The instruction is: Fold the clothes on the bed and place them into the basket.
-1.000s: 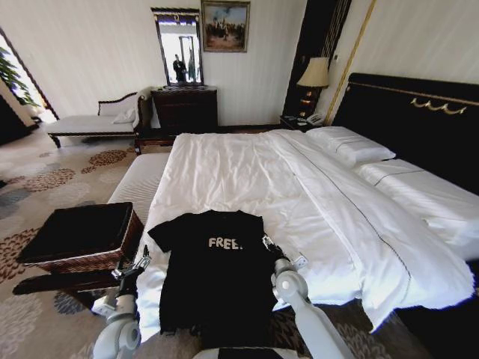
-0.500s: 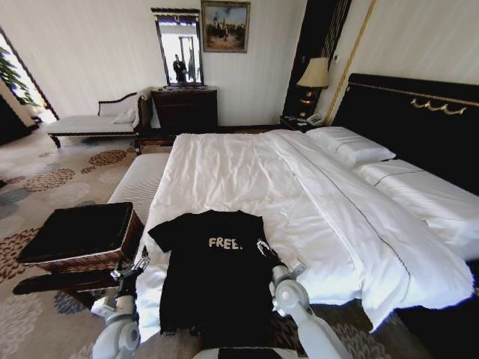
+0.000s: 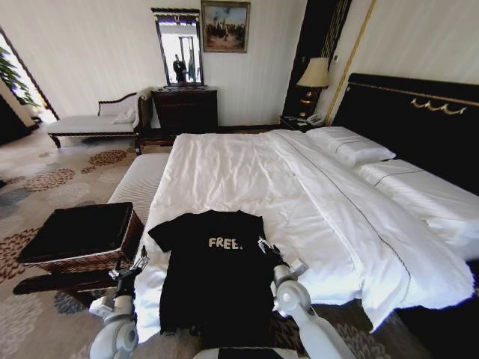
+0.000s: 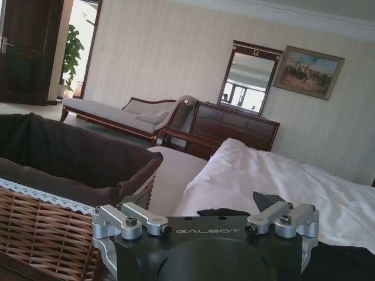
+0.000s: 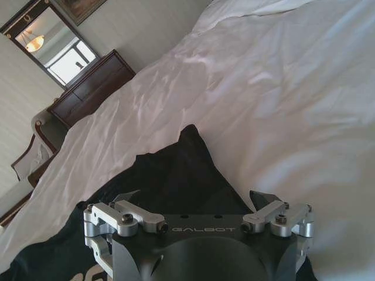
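Head view: both released grippers, left gripper [image 3: 140, 259] and right gripper [image 3: 263, 245], flank the T-shirt [image 3: 217, 277].

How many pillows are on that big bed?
2 that I can make out, both white and lying against the black headboard: one pillow at the far end, the other pillow nearer the robot. More may lie hidden under the duvet.

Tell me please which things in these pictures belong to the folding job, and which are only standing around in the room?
Job: black T-shirt, bed, wicker basket, left gripper, right gripper.
Standing around: striped bench, chaise longue, dresser, mirror, painting, lamp.
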Controlling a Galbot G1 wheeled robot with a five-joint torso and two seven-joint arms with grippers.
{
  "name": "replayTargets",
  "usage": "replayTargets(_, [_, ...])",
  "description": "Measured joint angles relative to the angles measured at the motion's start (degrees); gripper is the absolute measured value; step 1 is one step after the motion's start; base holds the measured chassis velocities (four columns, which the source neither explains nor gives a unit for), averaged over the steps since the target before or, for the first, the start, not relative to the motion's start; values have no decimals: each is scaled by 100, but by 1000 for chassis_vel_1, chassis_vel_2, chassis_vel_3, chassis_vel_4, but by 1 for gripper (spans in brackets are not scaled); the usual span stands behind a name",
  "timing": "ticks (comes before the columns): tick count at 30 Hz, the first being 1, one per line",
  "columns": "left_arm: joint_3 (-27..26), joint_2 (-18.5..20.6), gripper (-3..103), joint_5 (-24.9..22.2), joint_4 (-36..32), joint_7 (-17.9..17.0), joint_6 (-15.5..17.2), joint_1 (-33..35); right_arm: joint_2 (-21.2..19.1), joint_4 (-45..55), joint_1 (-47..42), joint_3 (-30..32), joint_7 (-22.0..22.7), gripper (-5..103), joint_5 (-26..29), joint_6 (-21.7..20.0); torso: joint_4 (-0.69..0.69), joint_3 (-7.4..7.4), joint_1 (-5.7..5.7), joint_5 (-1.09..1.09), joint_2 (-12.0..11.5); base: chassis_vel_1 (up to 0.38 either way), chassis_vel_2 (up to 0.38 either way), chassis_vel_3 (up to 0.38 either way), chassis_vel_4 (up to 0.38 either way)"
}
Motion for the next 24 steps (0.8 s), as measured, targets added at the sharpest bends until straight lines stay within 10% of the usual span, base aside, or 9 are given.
replayTargets(24, [22, -53, 100, -117, -190, -89, 8, 231, -675, -91, 403, -28, -169, 100, 1014, -488, 0, 0, 0, -1, 0, 0, 0, 0, 0])
